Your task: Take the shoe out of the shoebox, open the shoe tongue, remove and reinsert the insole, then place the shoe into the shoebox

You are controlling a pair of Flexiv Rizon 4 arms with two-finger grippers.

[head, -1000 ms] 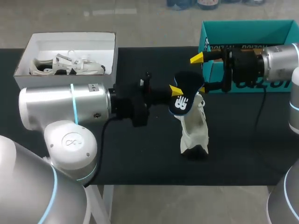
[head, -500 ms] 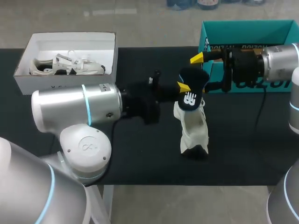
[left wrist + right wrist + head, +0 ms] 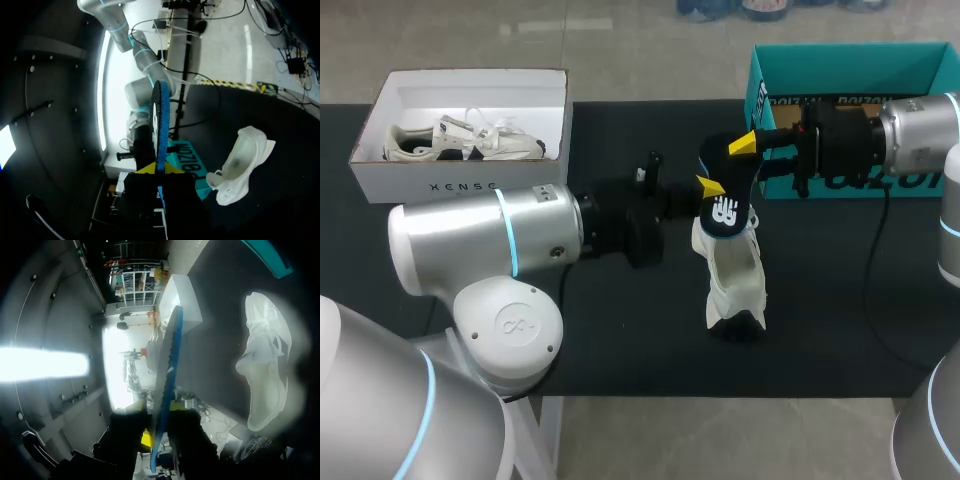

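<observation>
A dark insole (image 3: 725, 205) with a white logo is held upright above the black table, with a gripper at each end. My left gripper (image 3: 708, 190) is shut on its lower part. In the left wrist view the insole (image 3: 160, 125) stands edge-on between the yellow tips of the left gripper (image 3: 159, 170). My right gripper (image 3: 740, 158) comes in from the right and is closing on the insole's upper end. The right wrist view shows the insole (image 3: 167, 375) edge-on between the right gripper (image 3: 160, 432) fingers. The white shoe (image 3: 735, 280) (image 3: 240, 167) (image 3: 265, 360) lies on the table below the insole.
A white shoebox (image 3: 460, 180) stands at the back left, with another white shoe (image 3: 460, 140) inside it. A teal box (image 3: 850, 70) stands at the back right, behind my right arm.
My left arm carried the insole to the right, up between the right gripper's open fingers. The right gripper's fingers then began to close on the insole's upper end. The shoe stayed put.
</observation>
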